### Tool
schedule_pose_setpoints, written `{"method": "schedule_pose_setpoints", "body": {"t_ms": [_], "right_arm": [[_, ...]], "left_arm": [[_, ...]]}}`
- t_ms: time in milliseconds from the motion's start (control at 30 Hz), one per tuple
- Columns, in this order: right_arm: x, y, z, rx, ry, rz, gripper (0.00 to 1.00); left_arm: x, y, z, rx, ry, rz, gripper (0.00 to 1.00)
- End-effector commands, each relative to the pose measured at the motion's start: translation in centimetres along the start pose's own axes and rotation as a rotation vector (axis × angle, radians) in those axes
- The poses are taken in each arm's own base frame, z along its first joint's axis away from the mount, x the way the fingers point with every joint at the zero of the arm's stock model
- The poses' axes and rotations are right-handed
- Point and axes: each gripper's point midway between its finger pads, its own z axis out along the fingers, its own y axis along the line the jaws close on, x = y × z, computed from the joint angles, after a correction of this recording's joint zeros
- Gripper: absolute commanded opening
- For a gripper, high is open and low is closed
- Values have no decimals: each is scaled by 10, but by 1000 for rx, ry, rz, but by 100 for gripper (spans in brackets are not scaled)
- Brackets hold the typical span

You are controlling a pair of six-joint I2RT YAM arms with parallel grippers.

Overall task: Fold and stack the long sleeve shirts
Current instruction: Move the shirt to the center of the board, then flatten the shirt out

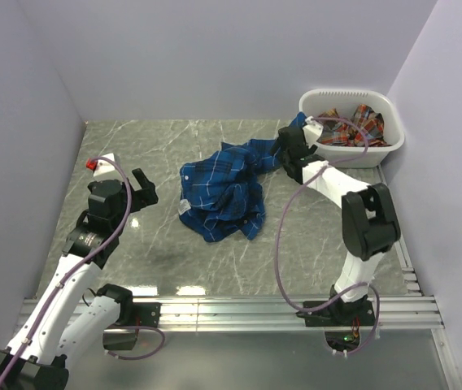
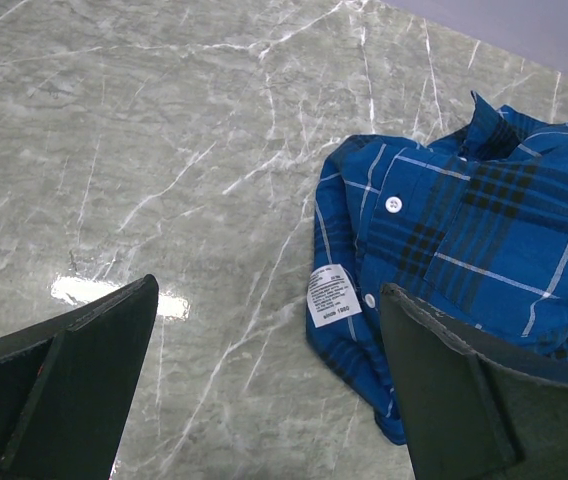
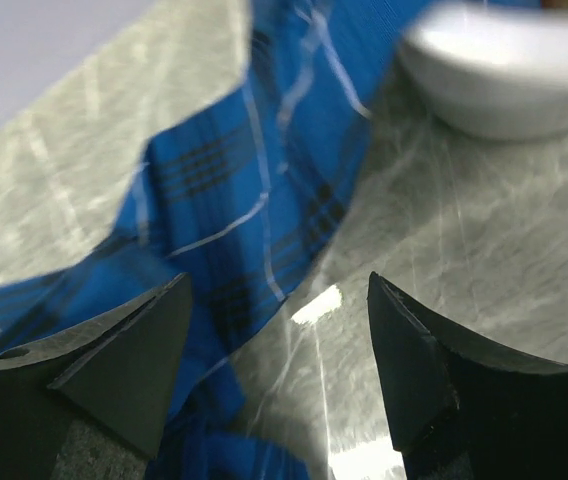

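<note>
A royal blue plaid long sleeve shirt (image 1: 223, 191) lies crumpled in the middle of the table, one end trailing up toward the basket. In the left wrist view the blue shirt (image 2: 484, 220) shows its buttons and a white label. A red-orange plaid shirt (image 1: 351, 120) sits bunched in the basket. My left gripper (image 1: 143, 188) hovers just left of the blue shirt, open (image 2: 269, 290), with only table between its fingers. My right gripper (image 1: 285, 151) is over the shirt's far right end beside the basket, open (image 3: 276, 290); the blue cloth (image 3: 234, 200) runs below its left finger, not pinched.
A white plastic basket (image 1: 390, 142) stands at the back right corner, its rim close to my right gripper (image 3: 504, 80). Purple walls close in the left, back and right. A metal rail (image 1: 231, 313) runs along the near edge.
</note>
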Motion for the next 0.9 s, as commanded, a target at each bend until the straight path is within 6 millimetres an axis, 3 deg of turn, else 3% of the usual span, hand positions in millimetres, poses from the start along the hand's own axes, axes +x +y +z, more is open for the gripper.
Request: {"method": "schedule_pose_setpoints", "body": {"t_ms": [0, 167, 200, 267, 367, 400, 467, 500, 567, 667, 700, 767, 800, 867], "right_arm": [[-23, 0, 17, 78, -109, 175, 78], [-17, -7, 32, 109, -130, 246, 75], [-13, -11, 36, 120, -123, 239, 71], [-23, -8, 43, 99, -154, 256, 64], [-34, -2, 47, 77, -183, 225, 43], [-44, 4, 46, 64, -199, 216, 25], [-54, 7, 42, 68, -212, 172, 11], [-66, 13, 34, 49, -231, 169, 0], [-84, 22, 23, 10, -268, 131, 0], [-113, 52, -9, -101, -320, 68, 0], [-126, 74, -29, -167, -342, 57, 0], [-135, 102, -52, -250, -356, -32, 0], [-150, 123, -71, -306, -390, -50, 0], [-147, 156, -95, -385, -387, -154, 0]], "left_arm": [[-4, -5, 2, 25, -16, 4, 98], [-5, -5, 2, 24, -18, 6, 98], [-5, -4, 2, 24, -17, 5, 98], [-6, -5, 1, 28, -22, 5, 98], [-6, -6, 1, 30, -21, 6, 98], [-6, -5, 1, 28, -23, 6, 98], [-6, -5, 0, 30, -24, 7, 98], [-7, -5, 0, 31, -29, 6, 98], [-8, -5, -1, 33, -29, 5, 98], [-8, -6, -2, 39, -32, 5, 97], [-9, -7, -2, 41, -34, 4, 97], [-8, -6, -2, 41, -32, 4, 97], [-9, -8, -2, 47, -34, 3, 97], [-8, -8, -3, 48, -34, 2, 97]]}}
